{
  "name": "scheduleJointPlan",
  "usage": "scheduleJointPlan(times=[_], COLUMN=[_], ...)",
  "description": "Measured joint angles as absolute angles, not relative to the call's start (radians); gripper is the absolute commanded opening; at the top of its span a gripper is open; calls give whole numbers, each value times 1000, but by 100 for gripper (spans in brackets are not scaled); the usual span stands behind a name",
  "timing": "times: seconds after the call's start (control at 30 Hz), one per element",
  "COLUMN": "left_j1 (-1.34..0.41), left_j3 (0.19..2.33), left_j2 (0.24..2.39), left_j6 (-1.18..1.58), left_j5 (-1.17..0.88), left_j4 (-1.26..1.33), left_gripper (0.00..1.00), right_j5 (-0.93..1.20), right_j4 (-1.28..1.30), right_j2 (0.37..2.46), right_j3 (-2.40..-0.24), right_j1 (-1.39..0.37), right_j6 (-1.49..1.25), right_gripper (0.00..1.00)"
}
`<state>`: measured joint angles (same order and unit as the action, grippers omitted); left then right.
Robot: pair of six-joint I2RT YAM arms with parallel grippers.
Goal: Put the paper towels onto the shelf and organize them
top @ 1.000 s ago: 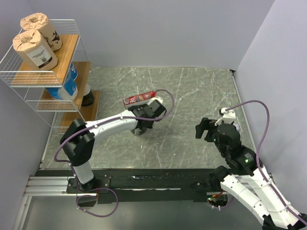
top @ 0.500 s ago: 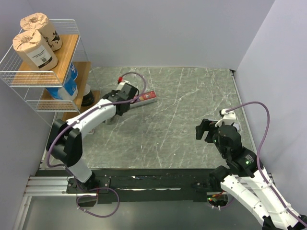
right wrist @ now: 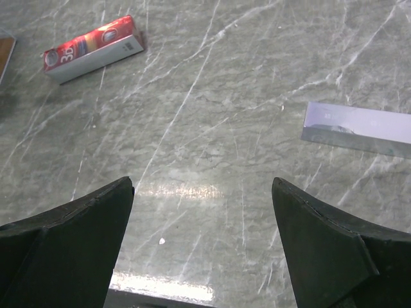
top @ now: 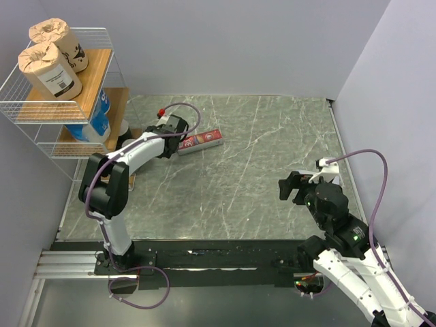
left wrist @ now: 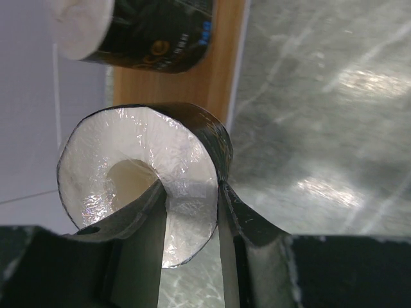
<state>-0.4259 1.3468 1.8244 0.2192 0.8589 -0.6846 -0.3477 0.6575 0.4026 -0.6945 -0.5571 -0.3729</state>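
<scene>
My left gripper (left wrist: 191, 189) is shut on a dark wrapped paper towel roll (left wrist: 141, 170), with one finger in its hollow core and the other outside its wall. It holds the roll just in front of the shelf's lowest wooden board (left wrist: 225, 70), where a second dark roll (left wrist: 154, 32) lies. In the top view the left wrist (top: 169, 129) is beside the white wire shelf (top: 41, 129). Two kraft-brown rolls (top: 51, 68) stand on the top board. Blue-and-white rolls (top: 99, 119) are on the middle board. My right gripper (right wrist: 202, 186) is open and empty above the table, also seen in the top view (top: 289, 187).
A flat red rectangular box (top: 199, 140) lies on the marble table just right of the left wrist; it shows in the right wrist view (right wrist: 93, 48) too. Grey walls close in the back and the right side.
My left arm has swung left from the table's middle to the foot of the shelf, carrying the dark roll. The red box has stayed put. The right arm has barely moved.
</scene>
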Motion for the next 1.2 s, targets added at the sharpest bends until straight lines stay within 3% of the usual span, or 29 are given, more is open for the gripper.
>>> scheduleJointPlan(times=[0.3,0.5,0.73,1.07,1.17,1.2], left_j1=[-366,-322,-319,-474,-543,-557], left_j3=[1344,1321,1330,1395,1407,1407], left_j2=[1824,1824,1824,1735,1693,1680], left_j6=[184,159,155,170,167,162], left_j5=[898,923,949,950,931,909], left_j4=[-655,-633,-656,-718,-717,-715], left_gripper=[39,58,65,70,66,60], right_j5=[-350,-355,-358,-342,-338,-336], right_j4=[644,645,647,656,659,661], right_j2=[401,401,401,435,456,460], right_j3=[-693,-693,-693,-703,-707,-707], right_j1=[-557,-558,-558,-558,-558,-558], right_j6=[-363,-354,-350,-346,-347,-347], right_gripper=[96,97,97,97,97,97])
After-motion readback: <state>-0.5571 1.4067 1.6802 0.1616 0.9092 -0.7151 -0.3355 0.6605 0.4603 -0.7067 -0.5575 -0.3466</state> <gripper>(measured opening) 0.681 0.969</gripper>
